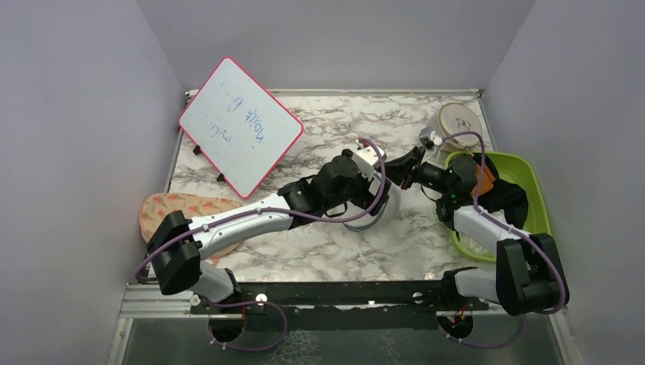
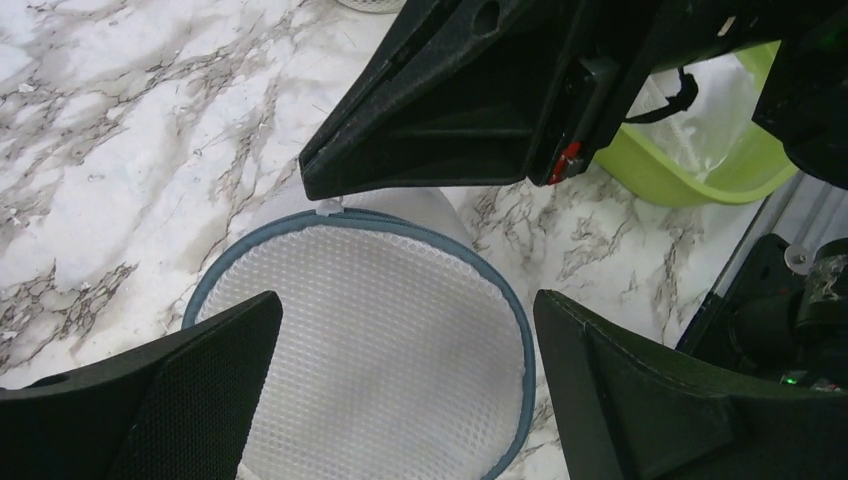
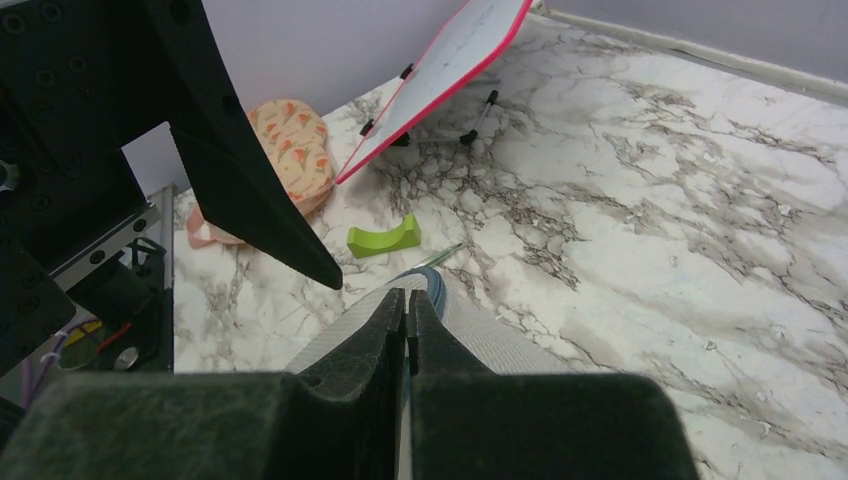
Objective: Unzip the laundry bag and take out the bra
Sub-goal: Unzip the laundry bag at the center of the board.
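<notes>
The laundry bag (image 2: 380, 350) sits near the middle of the marble table (image 1: 327, 251), under the two wrists where they meet. From above, a pale arc of its rim shows below the left arm, and part of its white side shows to the right of the left gripper. In the left wrist view its round white mesh face is turned up toward the camera and fills the lower middle of the frame. Being round, it has no clear long axis. A blue-grey rim rings the face, and a strip of white side wall shows at the upper right. A small white tab (image 2: 330, 208) sticks out at the upper left of the rim. The lower edge of the bag is cut off by the frame, and what lies inside the mesh cannot be made out. The left gripper (image 2: 408, 300) has its fingers spread wide, one on each side of the bag; whether they touch it cannot be told. The right gripper (image 3: 410, 300) has its fingers pressed together right at the rim, beside that tab. Whether they pinch the tab is hidden. A whiteboard (image 1: 239, 125) leans at the upper left of the overhead view, and a green basin (image 1: 532, 175) stands at the right.
</notes>
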Robot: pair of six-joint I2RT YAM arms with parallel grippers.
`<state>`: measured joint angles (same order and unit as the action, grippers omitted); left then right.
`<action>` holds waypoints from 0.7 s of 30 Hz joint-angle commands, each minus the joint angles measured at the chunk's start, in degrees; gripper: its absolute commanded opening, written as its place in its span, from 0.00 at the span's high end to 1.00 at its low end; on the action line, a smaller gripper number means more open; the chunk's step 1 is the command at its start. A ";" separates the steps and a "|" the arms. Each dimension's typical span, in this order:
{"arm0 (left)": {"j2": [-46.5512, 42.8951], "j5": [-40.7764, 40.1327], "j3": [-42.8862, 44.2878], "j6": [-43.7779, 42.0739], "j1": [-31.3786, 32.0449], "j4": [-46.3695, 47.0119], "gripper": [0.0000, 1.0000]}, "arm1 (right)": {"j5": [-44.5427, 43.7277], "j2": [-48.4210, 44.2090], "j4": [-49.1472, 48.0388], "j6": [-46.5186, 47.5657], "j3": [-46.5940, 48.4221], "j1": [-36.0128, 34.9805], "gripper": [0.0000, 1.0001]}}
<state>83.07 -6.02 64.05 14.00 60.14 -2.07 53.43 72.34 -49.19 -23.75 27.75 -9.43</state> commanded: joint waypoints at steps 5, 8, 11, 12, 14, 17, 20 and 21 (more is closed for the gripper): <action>4.25 -6.13 5.34 7.00 0.89 -1.91 0.13 | -2.85 -1.89 2.39 -0.05 0.33 -0.37 0.99; 6.13 -10.12 7.44 8.12 1.55 -3.76 0.17 | -3.41 -2.01 3.46 0.44 0.63 -0.38 0.99; 7.15 -12.21 7.97 9.09 2.31 -3.96 0.21 | -3.79 -2.35 3.86 0.44 0.56 -0.41 0.99; 7.38 -12.78 8.01 9.36 2.53 -3.92 0.22 | -4.07 -2.50 3.91 0.45 0.47 -0.37 0.99; 8.10 -13.64 8.24 9.31 2.84 -4.08 0.23 | -4.25 -2.63 4.01 0.37 0.47 -0.40 0.99; 9.36 -15.52 8.61 8.95 3.58 -4.70 0.28 | -4.64 -2.81 4.10 0.12 0.25 -0.39 0.99; 9.91 -16.77 8.40 8.74 3.80 -5.03 0.35 | -4.67 -2.95 3.93 -0.12 0.27 -0.39 0.99; 9.97 -17.01 8.44 8.43 3.78 -5.05 0.39 | -4.65 -2.92 3.97 -0.10 0.35 -0.39 0.99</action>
<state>92.07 -18.83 70.87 22.44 63.46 -5.89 50.39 70.67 -45.10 -23.73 27.75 -9.43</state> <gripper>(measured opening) 0.681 0.009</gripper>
